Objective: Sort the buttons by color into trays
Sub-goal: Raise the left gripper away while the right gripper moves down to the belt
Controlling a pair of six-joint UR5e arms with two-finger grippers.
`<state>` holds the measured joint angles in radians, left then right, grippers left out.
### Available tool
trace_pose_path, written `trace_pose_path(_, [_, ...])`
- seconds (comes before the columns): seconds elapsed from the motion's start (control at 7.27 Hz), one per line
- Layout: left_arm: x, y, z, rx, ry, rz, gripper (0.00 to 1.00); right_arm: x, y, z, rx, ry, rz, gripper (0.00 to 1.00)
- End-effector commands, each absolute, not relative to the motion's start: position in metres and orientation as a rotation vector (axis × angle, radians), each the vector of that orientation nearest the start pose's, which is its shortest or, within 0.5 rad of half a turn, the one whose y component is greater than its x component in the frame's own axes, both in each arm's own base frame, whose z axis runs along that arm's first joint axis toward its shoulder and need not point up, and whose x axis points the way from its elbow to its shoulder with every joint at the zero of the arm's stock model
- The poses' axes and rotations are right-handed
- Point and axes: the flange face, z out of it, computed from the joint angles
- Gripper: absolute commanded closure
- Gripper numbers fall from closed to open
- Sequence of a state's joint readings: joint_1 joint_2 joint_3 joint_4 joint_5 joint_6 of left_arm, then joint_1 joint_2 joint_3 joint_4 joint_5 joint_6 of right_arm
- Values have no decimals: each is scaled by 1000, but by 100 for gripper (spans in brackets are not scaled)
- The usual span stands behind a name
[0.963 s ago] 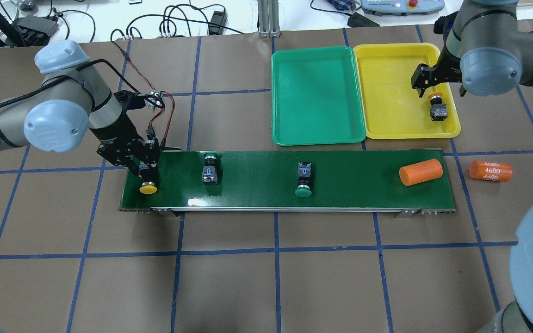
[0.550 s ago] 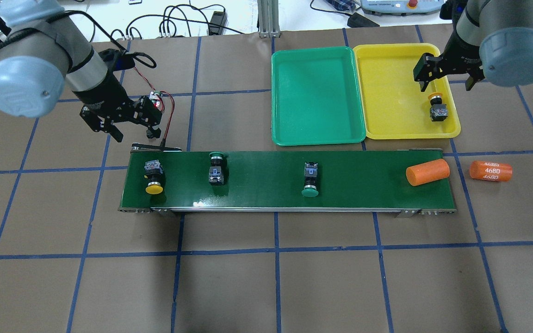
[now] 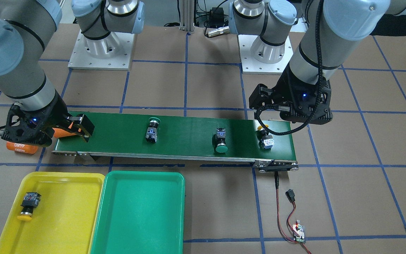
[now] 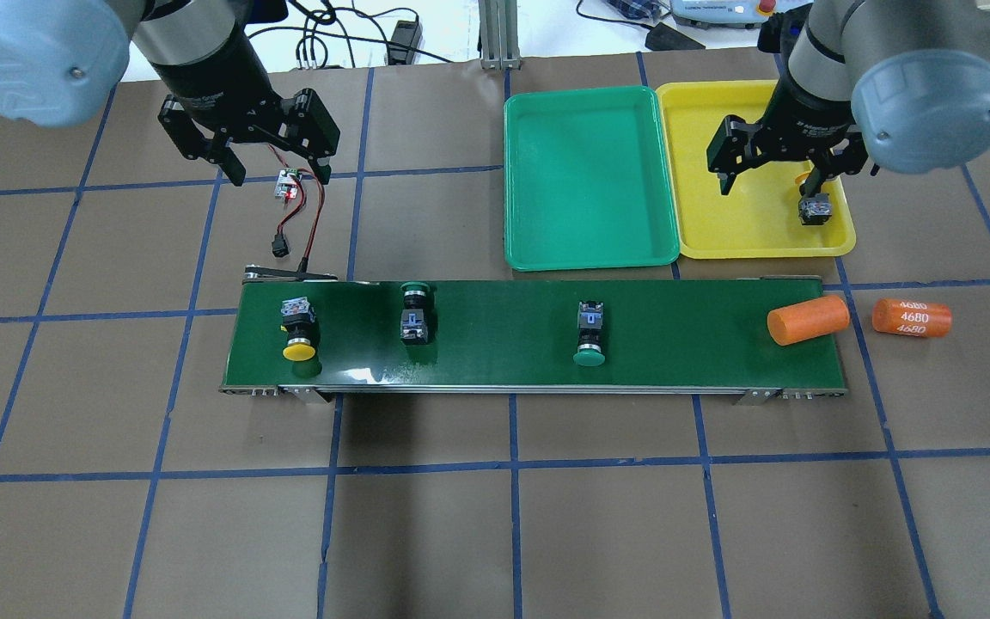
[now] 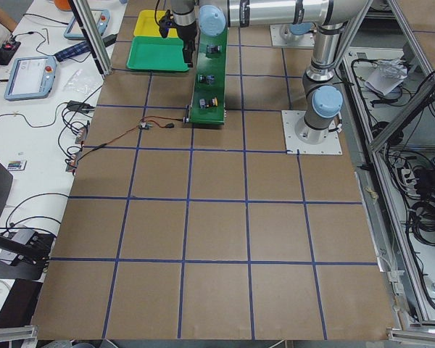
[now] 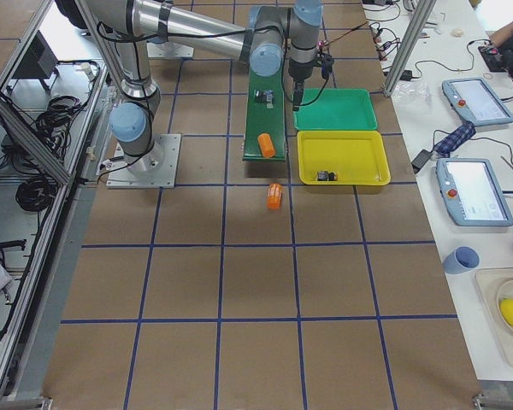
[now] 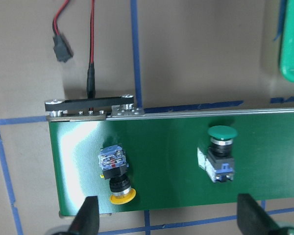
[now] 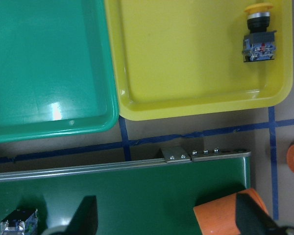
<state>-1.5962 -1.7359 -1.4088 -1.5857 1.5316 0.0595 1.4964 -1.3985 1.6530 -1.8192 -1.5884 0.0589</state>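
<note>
Left gripper (image 4: 280, 174): jaws spread, nothing held, raised above the conveyor belt (image 4: 495, 361) end. Right gripper (image 4: 767, 185): spread, nothing held, raised near yellow tray (image 4: 736, 223), where one yellow button (image 4: 815, 206) lies. On belt: second yellow button (image 4: 298, 331), green button (image 4: 415, 314), another green button (image 4: 590, 340). Green tray (image 4: 589, 189) alongside yellow tray.

Setting was a robotics lab, laid out as a test cell. Two robot arms (image 3: 315, 46) stood bolted to metal base plates (image 3: 99, 53) on a large table. The table was covered in brown paper (image 4: 607, 533) and marked off in squares with blue tape (image 4: 512, 464). Aluminium frame posts (image 6: 408, 47) stood at the table's edges. A small conveyor belt (image 4: 504, 344) sat mid-table, and a bare circuit board (image 3: 299, 233) lay beside it on red and black leads. A white bench (image 6: 496, 239) alongside carried control pendants (image 6: 470, 192) and loose cables. More cable bundles (image 5: 428, 217) hung outside the frame.
</note>
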Motion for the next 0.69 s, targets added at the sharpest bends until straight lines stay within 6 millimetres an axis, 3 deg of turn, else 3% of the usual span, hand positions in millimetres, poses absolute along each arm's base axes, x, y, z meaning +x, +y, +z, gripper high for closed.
trace_pose_path(0.0, [-152,-543,497,136,3171,-8,0,110,-549,369,216,3125,75,0])
trace_pose_path(0.14, [-152,-539,492,110,3176,-3,0,127,-546,361,178,3109,92,0])
trace_pose_path(0.55, [-149,-535,504,111,3176,-54,0,171,-543,324,113,3116,185,0])
